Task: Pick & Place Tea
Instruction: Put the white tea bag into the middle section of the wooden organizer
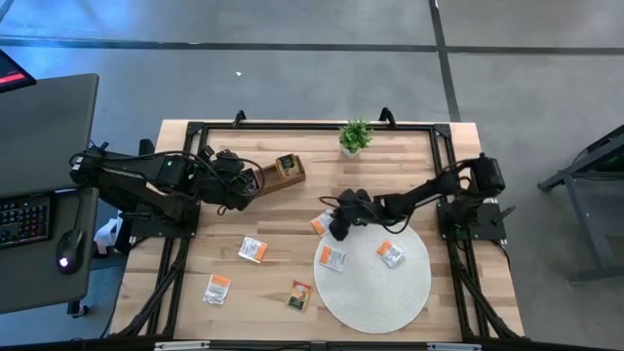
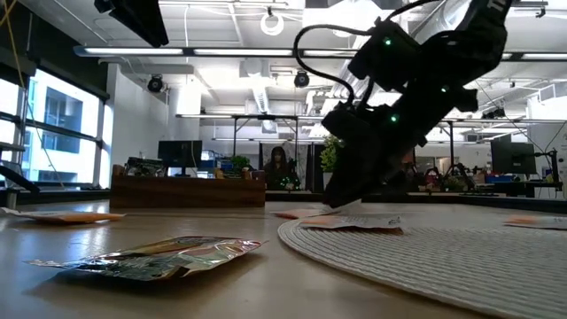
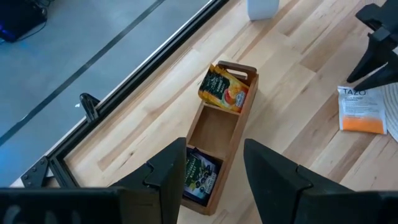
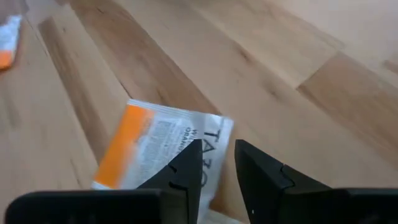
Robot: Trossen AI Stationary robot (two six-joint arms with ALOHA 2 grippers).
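under the right claw lies a white-and-orange sachet.

Tea sachets on the table: six. Five are white-and-orange, one is yellow-brown. Two of them lie on the mat. Tray: one, holding two more sachets. Plant: one. Arms: two.

high: straight down, whole table | low: table-level, close | wrists: near, oblique down | shared: mat, 5 o'clock
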